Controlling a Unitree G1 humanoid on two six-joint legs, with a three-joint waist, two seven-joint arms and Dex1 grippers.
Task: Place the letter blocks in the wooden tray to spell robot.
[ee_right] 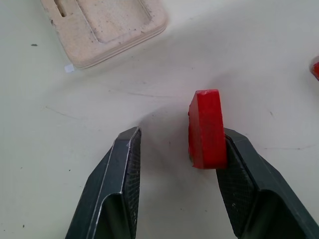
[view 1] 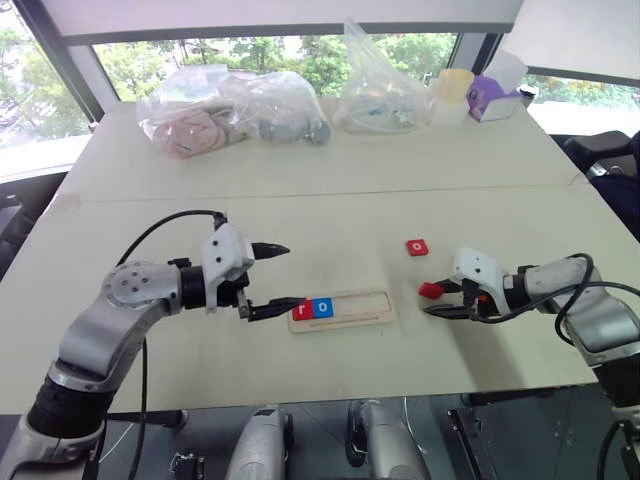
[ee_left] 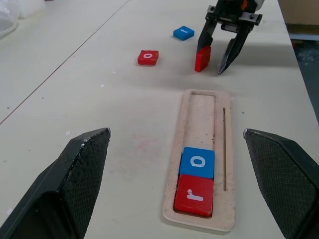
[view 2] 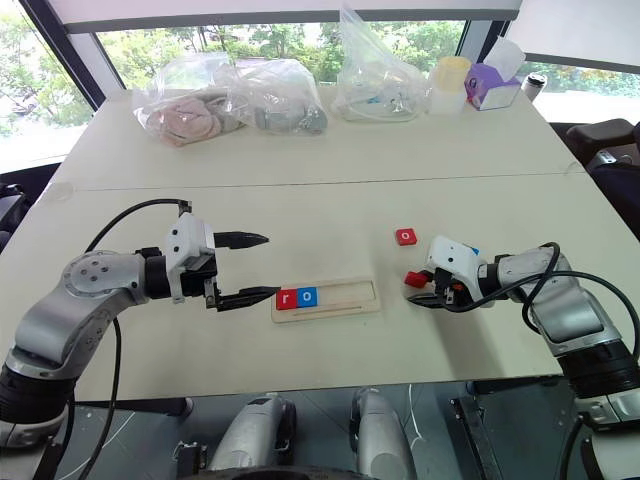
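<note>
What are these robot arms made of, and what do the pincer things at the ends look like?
Both arms are rounded silver-grey metal segments with black joints and loose black cables looping alongside. Each wrist carries a white boxy housing. The left tool and right tool each have two black tapering fingers with a finely textured, mesh-like inner face.

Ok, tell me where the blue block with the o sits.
In the left wrist view, the blue o block lies in the wooden tray, second slot from its near end, touching the red r block.
</note>
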